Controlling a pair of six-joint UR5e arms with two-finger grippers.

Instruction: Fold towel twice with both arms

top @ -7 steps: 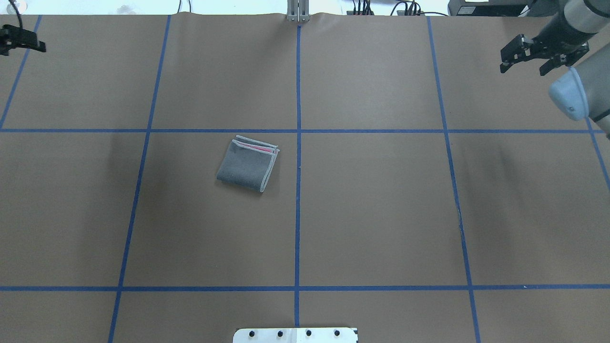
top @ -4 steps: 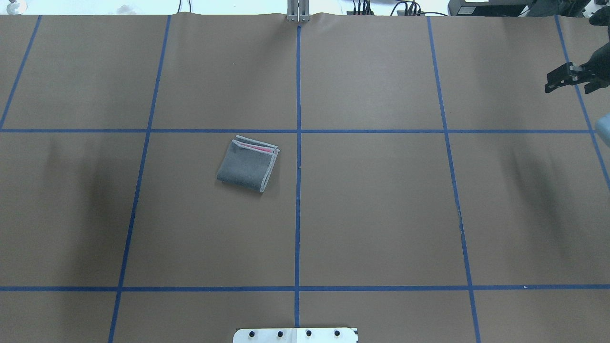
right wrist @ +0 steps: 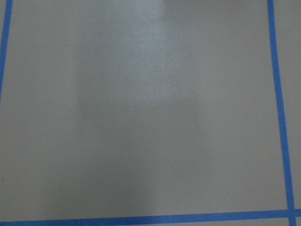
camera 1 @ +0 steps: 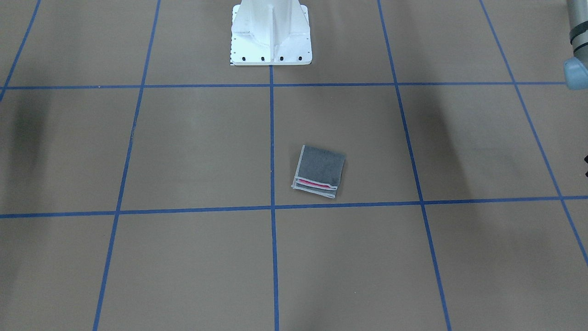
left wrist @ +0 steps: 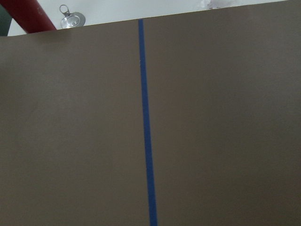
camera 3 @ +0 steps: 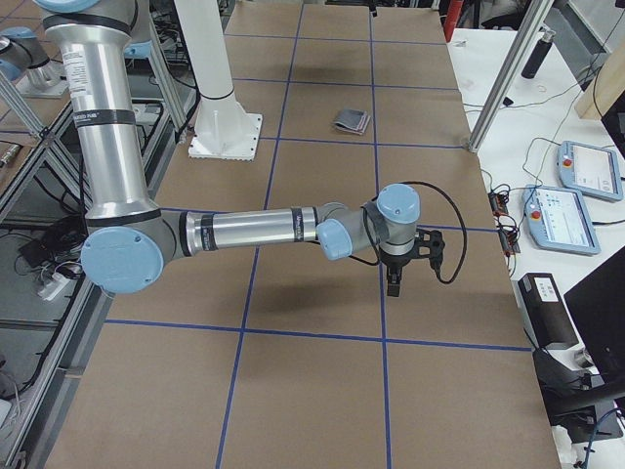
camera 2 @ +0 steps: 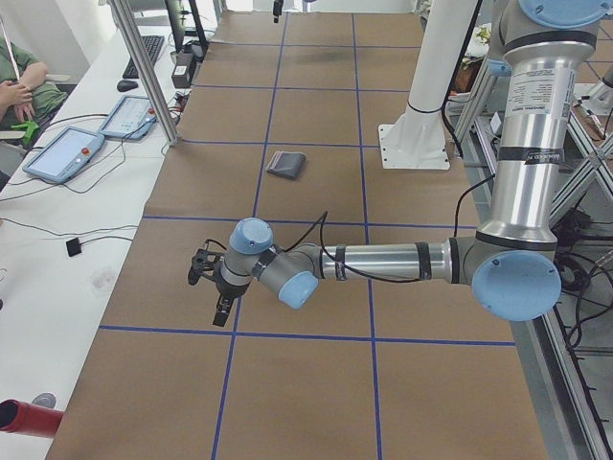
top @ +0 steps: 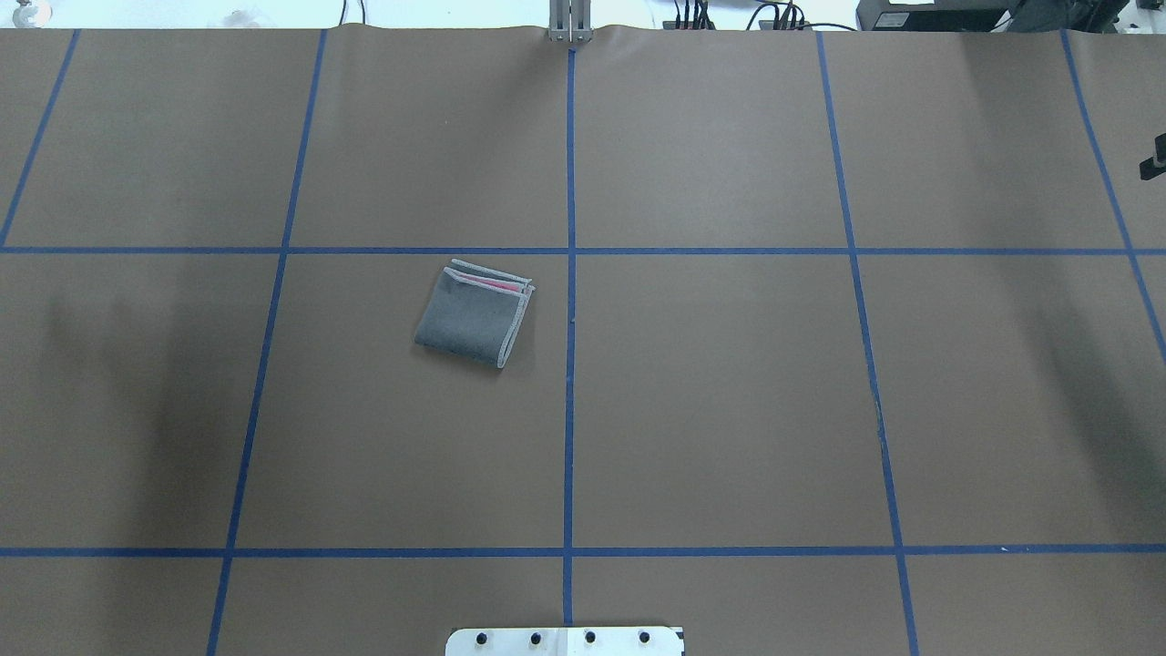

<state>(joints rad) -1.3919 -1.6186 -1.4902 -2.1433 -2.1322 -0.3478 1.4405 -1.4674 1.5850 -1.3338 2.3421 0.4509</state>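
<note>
Now that both of my arms have swung wide off the middle of the worktop (top: 729, 410), the overhead view has lost my left pincer (camera 2: 213, 290) altogether and keeps only a dark sliver of my right pincer (camera 3: 393, 283) at its edge. Both are wide open, and neither carries anything. Untouched through that retreat, the towel (top: 474, 314) lies flat as a small grey packet just beside the centre tape line (top: 570, 410) on my left side, pink peeping between its stacked hems, so I judge both folds done.
</note>
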